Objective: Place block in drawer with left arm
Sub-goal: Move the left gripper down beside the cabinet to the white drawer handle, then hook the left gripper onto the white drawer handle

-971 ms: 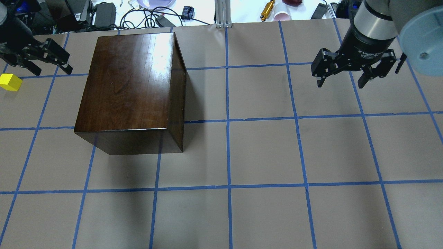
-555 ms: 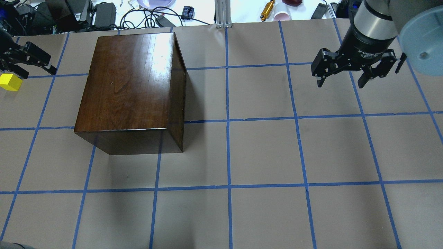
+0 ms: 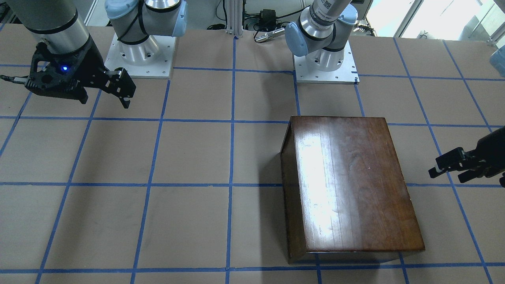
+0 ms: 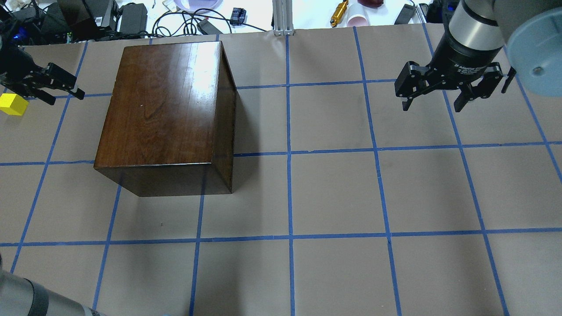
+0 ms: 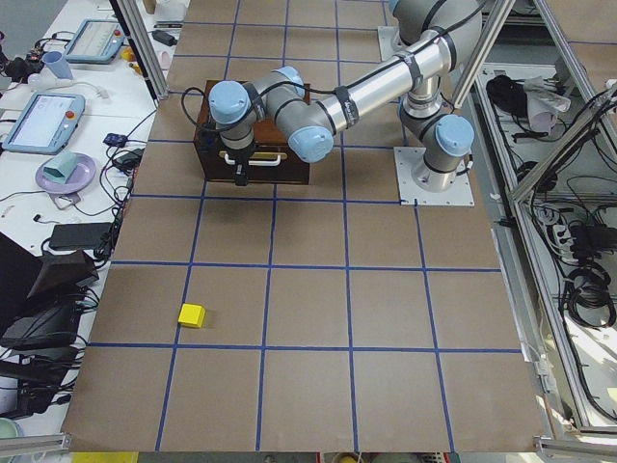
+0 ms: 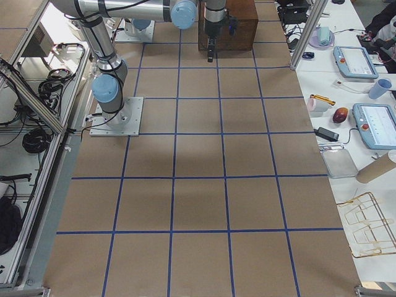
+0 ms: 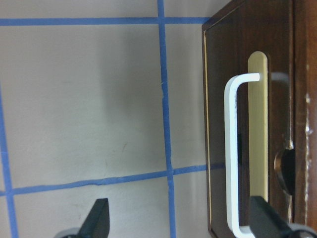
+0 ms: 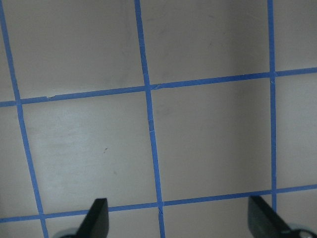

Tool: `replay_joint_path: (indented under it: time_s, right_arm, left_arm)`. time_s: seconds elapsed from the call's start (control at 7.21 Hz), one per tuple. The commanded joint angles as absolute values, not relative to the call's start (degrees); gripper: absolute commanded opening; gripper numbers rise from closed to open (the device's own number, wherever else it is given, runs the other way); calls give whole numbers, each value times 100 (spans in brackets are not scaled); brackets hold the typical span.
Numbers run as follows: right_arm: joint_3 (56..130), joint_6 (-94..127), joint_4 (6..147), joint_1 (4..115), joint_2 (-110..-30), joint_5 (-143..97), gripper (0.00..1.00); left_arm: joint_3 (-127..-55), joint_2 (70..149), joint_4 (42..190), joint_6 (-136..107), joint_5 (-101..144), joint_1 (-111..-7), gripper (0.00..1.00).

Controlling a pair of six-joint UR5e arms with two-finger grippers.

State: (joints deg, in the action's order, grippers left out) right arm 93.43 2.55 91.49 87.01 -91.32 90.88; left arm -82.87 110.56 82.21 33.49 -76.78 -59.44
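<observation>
I am holding my left gripper (image 7: 179,220) spread wide, facing the handle (image 7: 230,148) of the drawer (image 7: 216,124); I am aiming to centre that bar between the fingers before closing.

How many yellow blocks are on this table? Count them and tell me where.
1. The yellow block lies on the table, at the robot's left end, apart from the cabinet. The cabinet's inside is hidden.
</observation>
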Motion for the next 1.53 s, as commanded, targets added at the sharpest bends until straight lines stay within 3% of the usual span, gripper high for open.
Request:
replay_joint_path:
  time_s: [0.0, 1.39]
  right_arm:
    - [9343, 255, 9149, 8701, -9132, 9088, 100]
    - [9343, 255, 9149, 8701, -9132, 9088, 100]
  left_arm:
    - [-8341, 11310, 8218, 3357, -7515, -5941, 100]
    - [-8578, 11584, 8297, 3331, -7119, -5950, 100]
